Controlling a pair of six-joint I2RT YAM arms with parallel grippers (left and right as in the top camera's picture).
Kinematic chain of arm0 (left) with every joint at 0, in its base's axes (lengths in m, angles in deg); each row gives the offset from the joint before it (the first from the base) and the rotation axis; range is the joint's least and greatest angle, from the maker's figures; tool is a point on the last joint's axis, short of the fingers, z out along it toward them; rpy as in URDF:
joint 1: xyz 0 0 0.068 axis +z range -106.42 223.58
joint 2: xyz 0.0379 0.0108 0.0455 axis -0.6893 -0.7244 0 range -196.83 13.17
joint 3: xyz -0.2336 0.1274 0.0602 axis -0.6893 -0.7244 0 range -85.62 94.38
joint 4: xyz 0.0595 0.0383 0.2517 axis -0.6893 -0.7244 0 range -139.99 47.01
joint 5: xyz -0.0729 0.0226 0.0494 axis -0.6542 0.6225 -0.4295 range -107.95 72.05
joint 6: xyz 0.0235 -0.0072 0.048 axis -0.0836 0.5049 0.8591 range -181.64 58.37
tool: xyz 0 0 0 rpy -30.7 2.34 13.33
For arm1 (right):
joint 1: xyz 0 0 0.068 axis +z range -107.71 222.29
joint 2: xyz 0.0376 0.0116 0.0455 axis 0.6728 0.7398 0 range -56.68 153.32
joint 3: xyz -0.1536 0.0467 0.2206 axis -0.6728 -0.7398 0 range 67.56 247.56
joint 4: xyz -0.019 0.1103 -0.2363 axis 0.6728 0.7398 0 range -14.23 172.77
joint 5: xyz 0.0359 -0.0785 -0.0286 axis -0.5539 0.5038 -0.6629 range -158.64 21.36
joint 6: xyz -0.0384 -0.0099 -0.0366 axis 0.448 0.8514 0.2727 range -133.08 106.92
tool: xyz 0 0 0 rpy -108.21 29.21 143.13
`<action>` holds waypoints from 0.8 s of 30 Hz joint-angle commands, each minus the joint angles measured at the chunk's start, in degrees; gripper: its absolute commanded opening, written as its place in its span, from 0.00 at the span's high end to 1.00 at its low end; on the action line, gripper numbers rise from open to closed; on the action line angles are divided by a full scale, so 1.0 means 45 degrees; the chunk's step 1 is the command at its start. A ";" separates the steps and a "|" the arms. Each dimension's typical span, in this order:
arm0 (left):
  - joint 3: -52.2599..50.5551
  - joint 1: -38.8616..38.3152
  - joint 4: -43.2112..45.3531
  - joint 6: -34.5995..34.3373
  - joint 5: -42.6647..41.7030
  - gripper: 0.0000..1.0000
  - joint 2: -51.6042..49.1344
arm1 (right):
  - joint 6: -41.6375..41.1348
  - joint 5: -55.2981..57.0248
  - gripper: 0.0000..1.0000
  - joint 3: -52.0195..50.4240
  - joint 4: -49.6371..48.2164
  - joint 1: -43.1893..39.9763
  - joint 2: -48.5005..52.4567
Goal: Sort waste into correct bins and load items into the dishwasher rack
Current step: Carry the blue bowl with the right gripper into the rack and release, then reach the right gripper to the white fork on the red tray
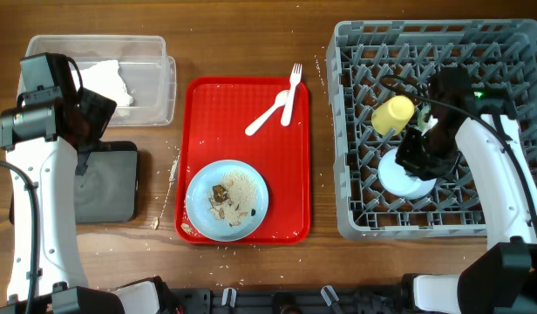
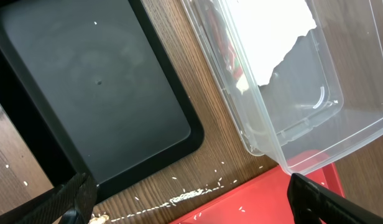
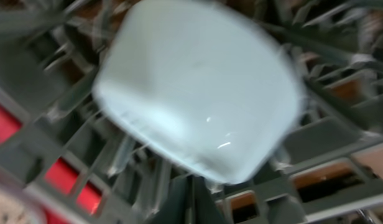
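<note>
My right gripper (image 1: 419, 150) is over the grey dishwasher rack (image 1: 356, 131) and is shut and empty, just above an upturned light blue bowl (image 1: 406, 179), which shows blurred in the right wrist view (image 3: 198, 87). A yellow cup (image 1: 393, 114) lies in the rack beside it. My left gripper (image 2: 191, 202) is open and empty, above the wood between the black tray (image 2: 98, 93) and the clear tub (image 2: 291, 118). The tub holds a white napkin (image 1: 107, 80) and a red-and-white wrapper (image 2: 226, 53). The light blue plate (image 1: 227, 199) carries brown scraps and rice.
The plate sits on a red serving tray (image 1: 207, 113), with a white fork (image 1: 291, 92) and white spoon (image 1: 264, 118) at the tray's far end. Rice crumbs (image 2: 191, 196) lie scattered on the wood left of the red tray. The black tray (image 1: 112, 183) lies under my left arm.
</note>
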 commanded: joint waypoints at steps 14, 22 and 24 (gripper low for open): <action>0.0044 0.0049 0.0000 -0.0170 0.0209 0.00 0.0136 | -0.0219 -0.0559 0.96 0.1005 -0.1292 -0.1277 0.0029; 0.0044 0.0049 0.0000 -0.0170 0.0209 0.00 0.0136 | 0.0937 -0.4813 0.40 0.1758 -0.5600 0.2302 -0.0243; 0.0044 0.0049 0.0000 -0.0170 0.0209 0.00 0.0136 | 0.0743 -0.4260 0.33 0.1855 -0.6892 0.3415 -0.0136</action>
